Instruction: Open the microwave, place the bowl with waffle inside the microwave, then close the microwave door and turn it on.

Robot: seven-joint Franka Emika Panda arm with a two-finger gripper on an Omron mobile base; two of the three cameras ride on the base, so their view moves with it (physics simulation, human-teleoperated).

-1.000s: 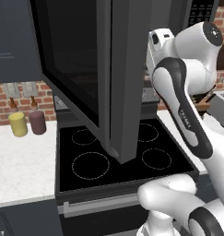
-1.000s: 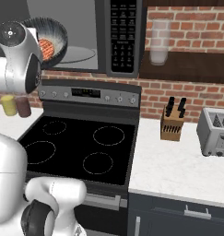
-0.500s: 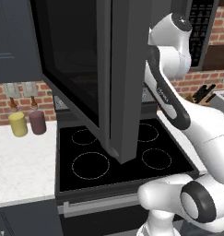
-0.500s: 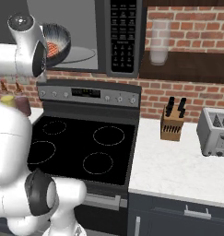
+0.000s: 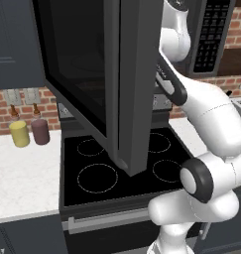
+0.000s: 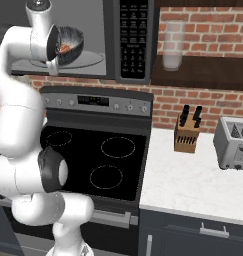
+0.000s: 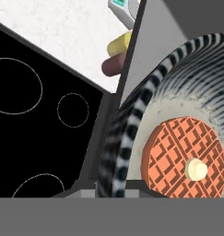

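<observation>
The microwave (image 6: 134,37) hangs above the stove, and its door (image 5: 107,74) stands swung wide open toward me. Inside the open cavity my gripper (image 6: 53,47) is shut on the rim of the dark bowl (image 6: 70,42), which is tilted and held just above the grey turntable (image 6: 90,61). In the hand view the bowl's striped rim (image 7: 132,133) and pale ribbed wall curve around the orange-red waffle (image 7: 178,159) with its yellow dab. A sliver of the waffle (image 6: 64,48) shows in the right base view. The open door hides the hand in the left base view.
Below lies the black stove top (image 6: 108,155) with its control panel (image 6: 98,101). A knife block (image 6: 188,132) and a toaster (image 6: 235,142) stand on the right counter. A yellow bottle (image 5: 20,133) and a maroon bottle (image 5: 41,130) stand left of the stove.
The arm has risen and carried the bowl to the right, deeper into the microwave cavity. The door has stayed open.
</observation>
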